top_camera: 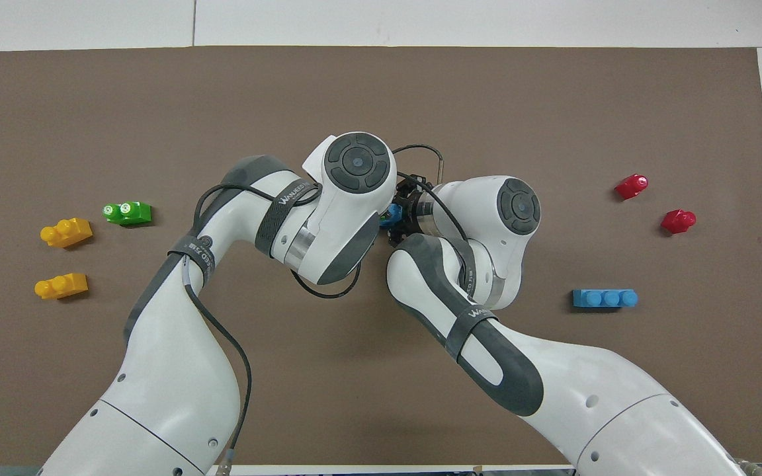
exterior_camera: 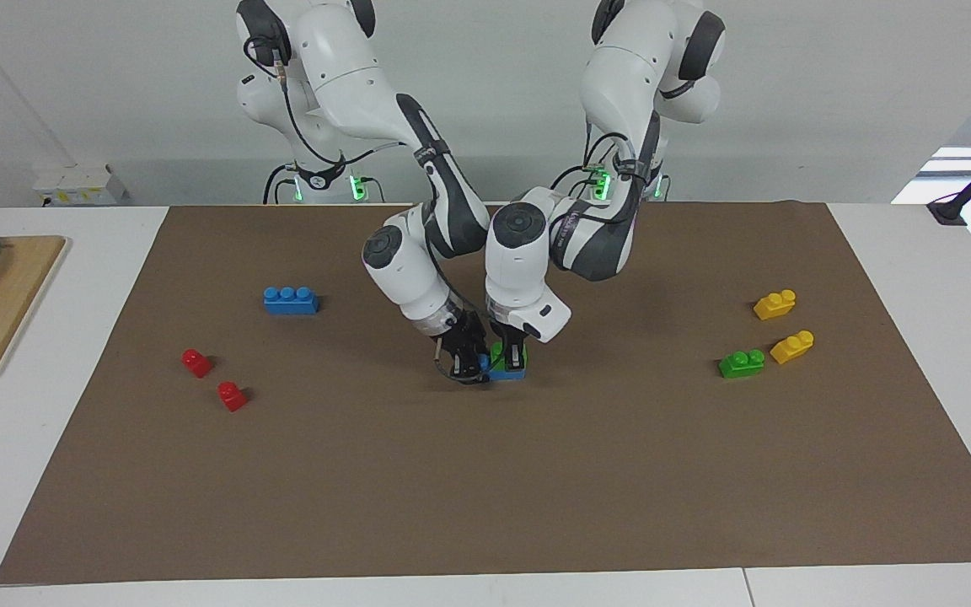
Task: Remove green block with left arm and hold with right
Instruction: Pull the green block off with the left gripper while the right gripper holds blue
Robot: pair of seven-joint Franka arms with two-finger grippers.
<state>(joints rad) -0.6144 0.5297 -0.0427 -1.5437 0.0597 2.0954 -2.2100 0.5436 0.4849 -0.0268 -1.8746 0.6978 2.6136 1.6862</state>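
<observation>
Facing view: green block (exterior_camera: 498,351) sits on a blue brick (exterior_camera: 506,373) at mid-mat (exterior_camera: 536,472), well clear of every edge. Left gripper (exterior_camera: 514,361) comes down from above, fingers clamped on the green block. Right gripper (exterior_camera: 470,368) is closing on the blue brick's end, toward the right arm's end of the table.

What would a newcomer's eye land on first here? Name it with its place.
The two white arms meeting at the middle of the brown mat: the left hand is shut on the green block stacked on a blue brick, and the right hand is closing on that brick's end. Loose blocks lie toward each end of the table, among them a second green block.
</observation>
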